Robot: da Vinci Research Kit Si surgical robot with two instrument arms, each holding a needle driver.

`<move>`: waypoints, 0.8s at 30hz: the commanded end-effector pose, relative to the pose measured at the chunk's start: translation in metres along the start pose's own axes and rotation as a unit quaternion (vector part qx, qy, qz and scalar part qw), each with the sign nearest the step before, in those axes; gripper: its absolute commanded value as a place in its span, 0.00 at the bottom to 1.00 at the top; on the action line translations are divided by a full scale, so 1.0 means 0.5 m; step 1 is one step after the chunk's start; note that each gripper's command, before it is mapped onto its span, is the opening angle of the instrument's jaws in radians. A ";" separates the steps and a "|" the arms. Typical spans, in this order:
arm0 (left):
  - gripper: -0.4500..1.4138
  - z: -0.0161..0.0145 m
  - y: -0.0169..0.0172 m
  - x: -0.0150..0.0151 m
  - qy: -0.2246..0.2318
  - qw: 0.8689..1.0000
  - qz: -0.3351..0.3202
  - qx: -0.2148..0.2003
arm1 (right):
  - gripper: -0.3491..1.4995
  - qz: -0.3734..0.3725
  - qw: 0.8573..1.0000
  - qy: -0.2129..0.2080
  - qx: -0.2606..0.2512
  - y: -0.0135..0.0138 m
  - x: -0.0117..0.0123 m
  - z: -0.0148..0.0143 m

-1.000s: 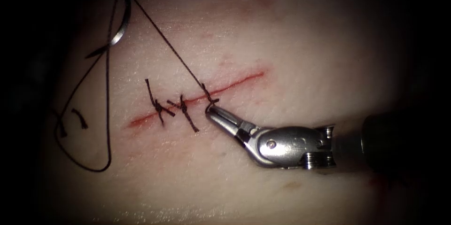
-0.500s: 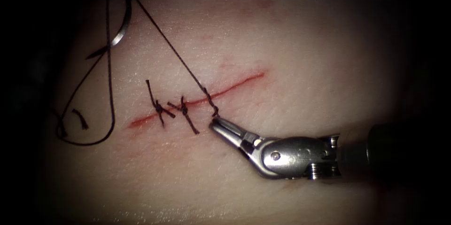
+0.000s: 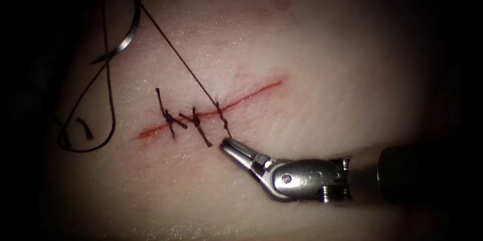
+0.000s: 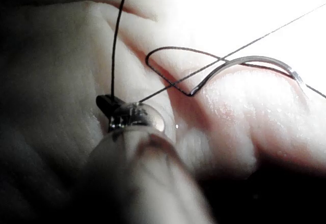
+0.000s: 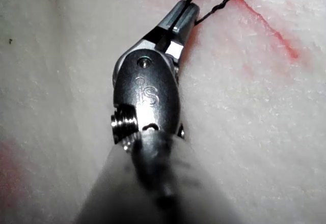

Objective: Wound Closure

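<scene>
The tissue (image 3: 312,45) is the largest thing I see, a pale slab that fades into darkness at every edge of the endoscope view. To the right of the cut and above it the surface is bare and open, giving wide room to move.

The cut (image 3: 251,92) runs as a thin red line, rising from lower left to upper right across the middle. Two tied stitches (image 3: 183,117) cross its left half, their short ends sticking out on both sides. The right half of the cut lies unstitched.

My right tool (image 3: 225,145) comes in from the lower right, just below the cut. Its jaws are closed on the thread (image 3: 171,39) right at the third stitch (image 3: 221,115), which sits just right of the two tied ones. From there the thread runs taut up and to the left toward the dark upper corner, then hangs in a long loose loop over the tissue's left edge.

My left tool (image 4: 109,103) shows in the left wrist view, its dark tip clamped on the thread, with strands leading away from it.

The needle (image 3: 128,34) lies free near the upper left edge, well apart from the cut, held by neither tool and not in the tissue.
</scene>
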 end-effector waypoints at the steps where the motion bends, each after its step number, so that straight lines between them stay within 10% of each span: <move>1: 0.00 0.0017 -0.0002 0.0002 0.001 1.000 -0.001 0.002 | 0.00 0.001 1.000 -0.001 0.002 -0.0015 -0.0014 -0.0001; 23: 0.00 -0.0019 0.0027 0.0028 0.047 0.999 -0.002 0.005 | 0.00 0.008 1.000 0.004 0.015 -0.0018 0.0014 0.0010; 24: 0.00 -0.0025 0.0034 0.0035 0.051 0.999 -0.007 0.006 | 0.15 0.010 1.000 0.005 0.013 -0.0015 0.0020 0.0013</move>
